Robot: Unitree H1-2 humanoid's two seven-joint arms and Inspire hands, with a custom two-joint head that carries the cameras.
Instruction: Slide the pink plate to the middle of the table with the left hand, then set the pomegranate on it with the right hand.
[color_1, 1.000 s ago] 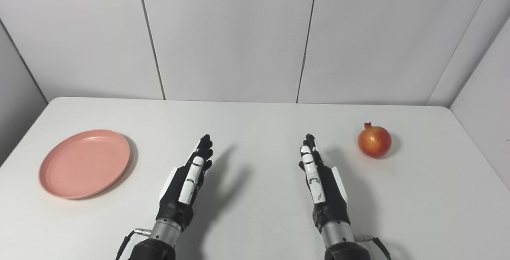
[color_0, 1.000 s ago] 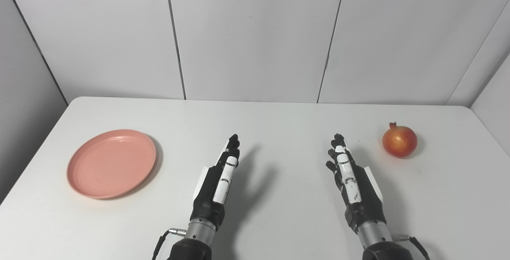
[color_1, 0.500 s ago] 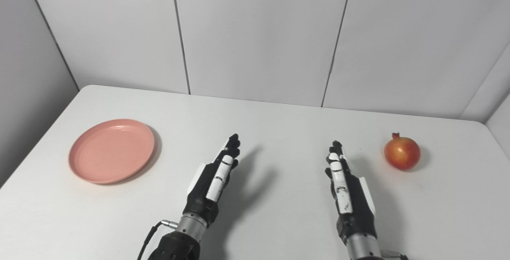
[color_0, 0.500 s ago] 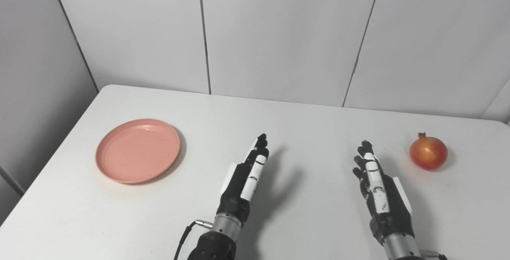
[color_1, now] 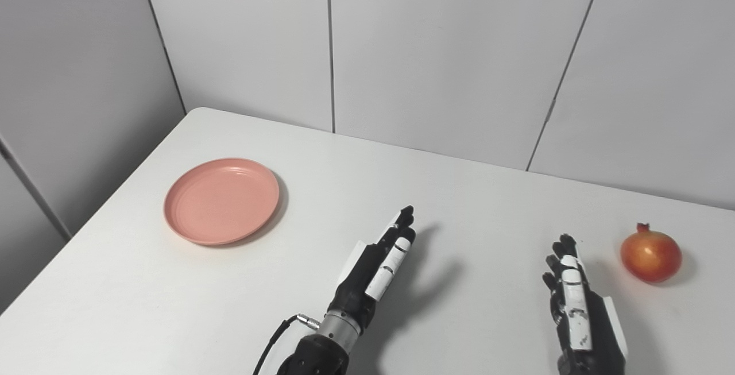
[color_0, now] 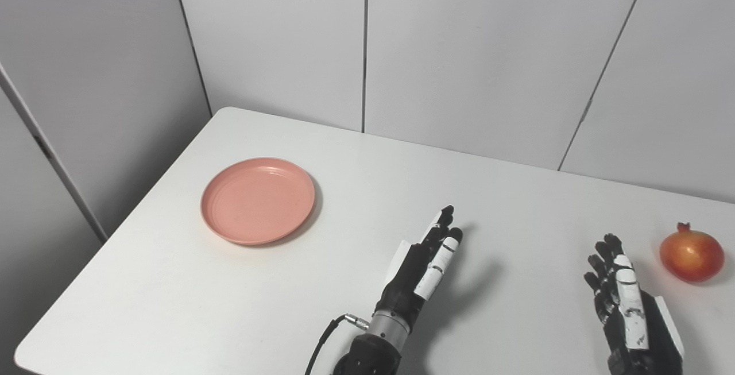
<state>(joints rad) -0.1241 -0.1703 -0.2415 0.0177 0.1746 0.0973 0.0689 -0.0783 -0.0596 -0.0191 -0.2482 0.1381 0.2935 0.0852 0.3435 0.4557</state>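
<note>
The pink plate [color_0: 258, 201] lies flat in the left-centre of the frame, on the left part of the white counter [color_0: 356, 180], well apart from both hands. It is a shallow round dish with a low raised rim and faint concentric rings inside; its matte, even colour suggests plastic or a similar moulded stuff, so it is likely light and stiff. On the smooth counter it should slide easily with little push. A good hold, as I judge it, is fingertips pressed on the rim nearest the left hand or flat on the inside of the dish, dragging it toward lower right; too much downward force on one edge could tip it.

The pomegranate [color_0: 691, 254] sits at the far right edge of the frame, resting on the counter with its small crown pointing up. Its skin looks smooth, red shading to yellow, and the body is round and firm, probably rather heavy for its size and apt to roll. It wants a wrap around its widest part.

The left hand [color_0: 423, 267] hovers low in the middle of the frame, fingers straight and spread only slightly, holding nothing. The right hand [color_0: 626, 306] is at the lower right, just beside the pomegranate but not touching it, fingers extended and empty too. Neither step of the task is yet begun.
</note>
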